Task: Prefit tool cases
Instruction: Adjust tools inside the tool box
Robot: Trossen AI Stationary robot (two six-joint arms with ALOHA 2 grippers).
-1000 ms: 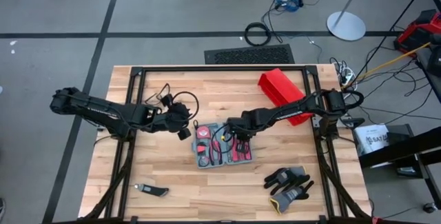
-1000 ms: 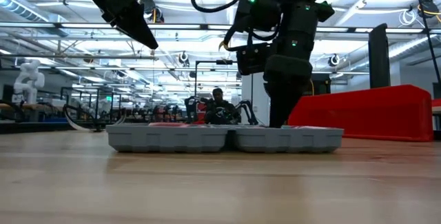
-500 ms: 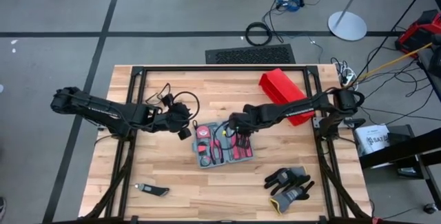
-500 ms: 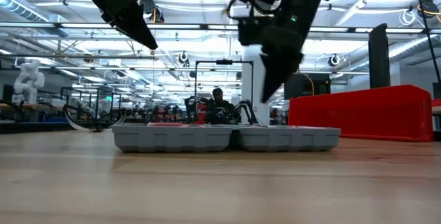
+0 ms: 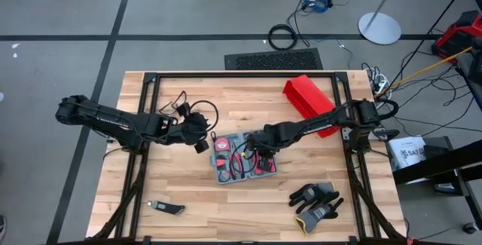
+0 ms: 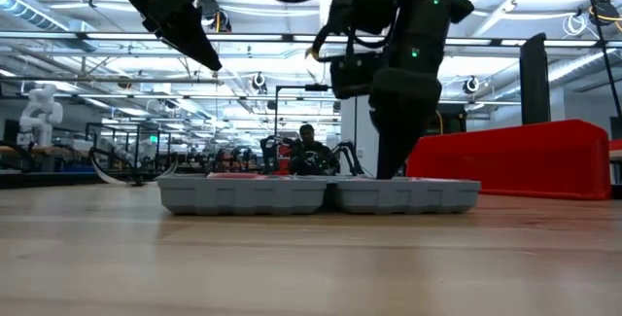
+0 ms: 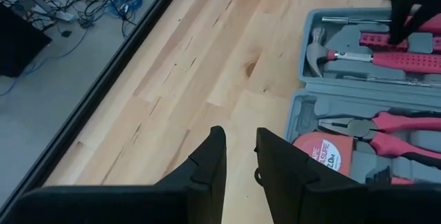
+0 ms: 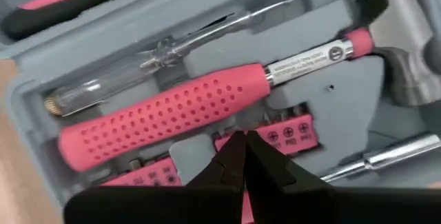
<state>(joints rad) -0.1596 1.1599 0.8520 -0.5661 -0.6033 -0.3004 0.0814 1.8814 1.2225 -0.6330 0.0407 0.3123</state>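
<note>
- High view: the right pincer (image 5: 258,154), lifted half a second ago, is back down inside the open tool case (image 5: 242,157), fingertips closed and empty against the bit rack (image 8: 289,133), directly beneath them.
- Judgement: it is pressing tools home.
- Left pincer (image 7: 240,156) hovers beside the case, slightly parted, empty.

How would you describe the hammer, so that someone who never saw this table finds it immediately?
Start at the open grey tool case in the middle of the wooden table. The hammer lies in the half of the case under the right gripper. It alone has a thick pink dotted handle and a metal head.
</note>
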